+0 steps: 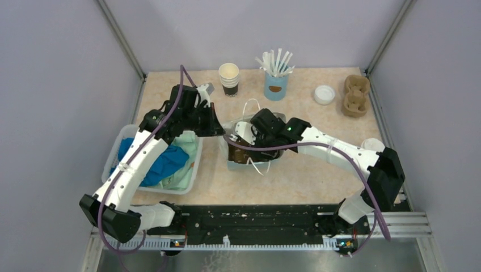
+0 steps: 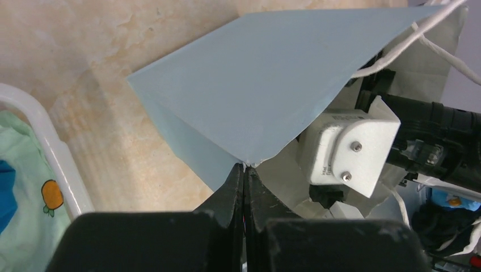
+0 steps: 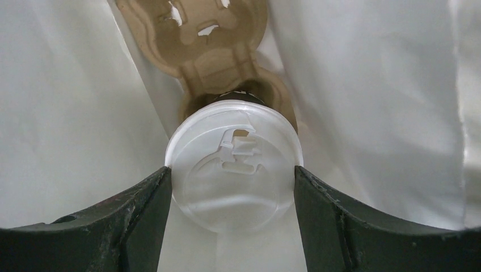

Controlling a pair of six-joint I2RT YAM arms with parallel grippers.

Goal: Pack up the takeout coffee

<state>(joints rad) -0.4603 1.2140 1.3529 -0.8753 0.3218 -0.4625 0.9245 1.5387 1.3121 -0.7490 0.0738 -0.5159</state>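
The takeout coffee (image 3: 233, 164) shows from above as a round white lid, with both black fingers of my right gripper (image 3: 232, 170) pressed against its rim. It hangs inside the light blue paper bag (image 1: 249, 162), just over a brown cup carrier (image 3: 210, 45) lying in the bag. In the top view my right gripper (image 1: 253, 136) reaches into the bag's mouth and the cup is hidden. My left gripper (image 2: 245, 165) is shut on the bag's upper edge (image 2: 255, 73), pinching it at the left side (image 1: 218, 131).
A lidless cream-and-black cup (image 1: 229, 78) and a light blue cup of white sticks (image 1: 276, 79) stand at the back. A loose white lid (image 1: 324, 94) and a brown carrier (image 1: 355, 95) lie back right. A white bin of cloths (image 1: 153, 161) sits left of the bag.
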